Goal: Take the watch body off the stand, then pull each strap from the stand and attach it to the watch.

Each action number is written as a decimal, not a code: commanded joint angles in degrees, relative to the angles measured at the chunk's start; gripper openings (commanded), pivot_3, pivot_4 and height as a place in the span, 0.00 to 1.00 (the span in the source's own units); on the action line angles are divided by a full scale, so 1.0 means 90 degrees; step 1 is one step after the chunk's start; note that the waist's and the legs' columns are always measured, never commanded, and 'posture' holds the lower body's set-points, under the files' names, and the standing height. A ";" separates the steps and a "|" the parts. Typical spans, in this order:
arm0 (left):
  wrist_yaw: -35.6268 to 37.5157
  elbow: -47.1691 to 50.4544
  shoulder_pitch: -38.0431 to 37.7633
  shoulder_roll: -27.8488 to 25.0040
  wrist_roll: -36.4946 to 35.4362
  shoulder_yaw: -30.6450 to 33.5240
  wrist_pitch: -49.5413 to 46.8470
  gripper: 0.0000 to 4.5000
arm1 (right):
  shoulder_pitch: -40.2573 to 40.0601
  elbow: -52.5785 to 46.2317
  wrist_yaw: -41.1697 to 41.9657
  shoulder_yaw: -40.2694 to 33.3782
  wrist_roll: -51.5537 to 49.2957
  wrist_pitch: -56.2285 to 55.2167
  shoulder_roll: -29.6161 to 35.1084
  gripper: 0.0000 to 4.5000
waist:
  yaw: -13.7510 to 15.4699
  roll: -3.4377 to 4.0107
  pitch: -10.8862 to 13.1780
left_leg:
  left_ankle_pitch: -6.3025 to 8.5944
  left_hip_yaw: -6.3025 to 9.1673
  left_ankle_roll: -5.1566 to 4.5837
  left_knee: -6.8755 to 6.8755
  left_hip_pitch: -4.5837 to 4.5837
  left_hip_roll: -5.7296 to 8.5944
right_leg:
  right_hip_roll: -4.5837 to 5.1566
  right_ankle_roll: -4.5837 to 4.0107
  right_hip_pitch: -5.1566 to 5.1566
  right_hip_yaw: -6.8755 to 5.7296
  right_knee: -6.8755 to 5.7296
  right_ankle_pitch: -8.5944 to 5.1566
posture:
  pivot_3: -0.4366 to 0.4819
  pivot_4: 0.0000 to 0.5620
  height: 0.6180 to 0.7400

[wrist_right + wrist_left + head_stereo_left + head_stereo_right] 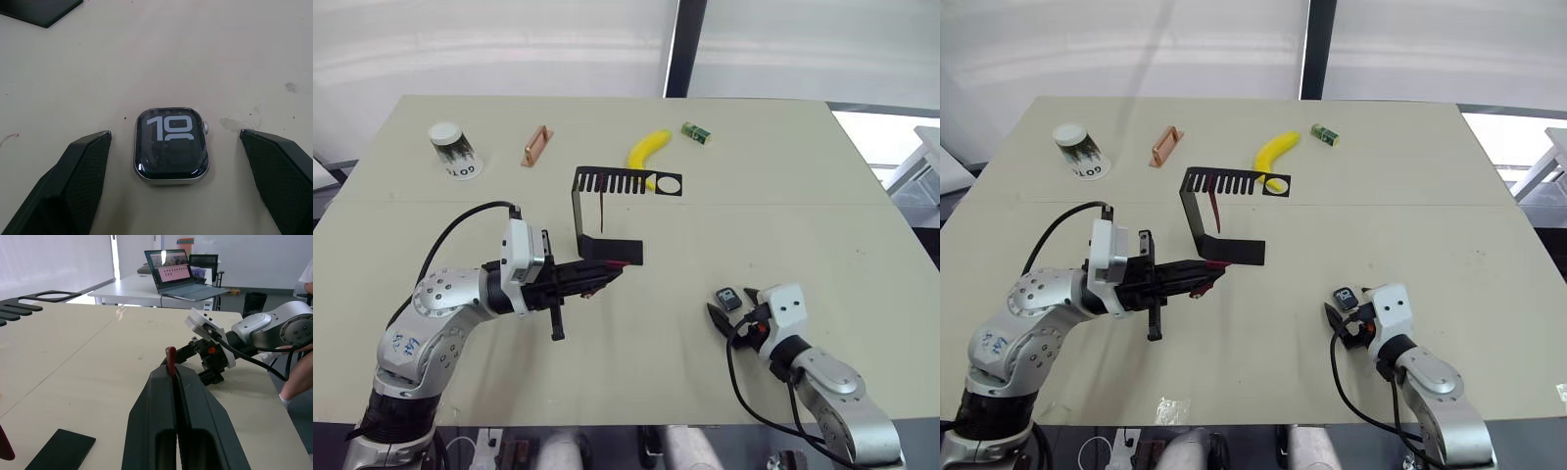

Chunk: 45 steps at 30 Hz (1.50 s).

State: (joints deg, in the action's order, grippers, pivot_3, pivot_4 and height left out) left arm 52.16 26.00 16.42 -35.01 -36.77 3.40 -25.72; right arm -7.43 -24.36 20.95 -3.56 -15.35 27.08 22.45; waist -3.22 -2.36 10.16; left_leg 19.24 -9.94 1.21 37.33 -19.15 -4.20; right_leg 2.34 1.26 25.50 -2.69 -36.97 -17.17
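Watch body [171, 145] lies face up on the table [783, 196], off the stand [607, 211], between the spread fingers of the right pincer [178, 183], which touches nothing. Left pincer [607, 277] is closed on one maroon strap [170, 361], whose tip shows above the shut fingertips, well above the stand's flat base. A second strap [602, 212] hangs from the comb slots of the stand's top arm. Judged step: carrying the gripped strap across to the watch and seating it in the case. To do this well, the right pincer should first clamp the case by its two long sides, leaving the strap slots at its short ends free; the left should then bring the strap's end level with a slot and slide it in sideways, without twisting. A banana [648, 150], a paper cup [455, 150] and a small green box [695, 131] lie well apart beyond.
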 commanded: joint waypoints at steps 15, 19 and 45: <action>0.0126 -0.0075 0.0085 -0.0078 -0.0046 0.0112 0.0109 0.00 | -0.0147 0.0249 0.0514 -0.0035 -0.0268 -0.0006 0.0135 0.36 | 0.0019 -0.0006 -0.0003 | 0.0000 0.0001 0.0000 -0.0001 -0.0001 0.0000 | 0.0000 -0.0001 0.0000 -0.0001 0.0001 0.0000 | 0.48 0.27 0.91; 0.0286 -0.0233 0.0157 -0.0139 0.0022 0.0158 0.0297 0.00 | 0.0119 -0.0165 0.0834 -0.0383 -0.0933 0.0338 0.0321 0.36 | 0.0025 -0.0005 -0.0003 | 0.0000 0.0002 0.0000 0.0000 -0.0001 0.0000 | 0.0000 -0.0001 0.0000 -0.0002 0.0001 0.0000 | 0.48 0.27 0.91; 0.1769 -0.0380 -0.0001 -0.1183 0.1098 0.0027 0.2431 0.00 | 0.3010 0.0911 -0.0268 -0.0400 -0.7729 0.5295 0.0738 0.36 | 0.0082 0.0008 0.0005 | 0.0000 0.0006 -0.0022 0.0005 -0.0017 -0.0001 | 0.0009 0.0001 0.0006 -0.0009 0.0011 0.0001 | 0.48 0.27 0.91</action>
State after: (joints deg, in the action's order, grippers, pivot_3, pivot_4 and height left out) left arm 68.67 20.04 16.64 -45.14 -27.12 3.74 -3.99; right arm 18.97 -15.56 19.46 -7.36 -82.68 74.45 29.37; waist -2.48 -2.28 10.21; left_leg 19.24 -9.90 1.02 37.38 -19.31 -4.21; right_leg 2.42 1.28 25.56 -2.78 -36.87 -17.15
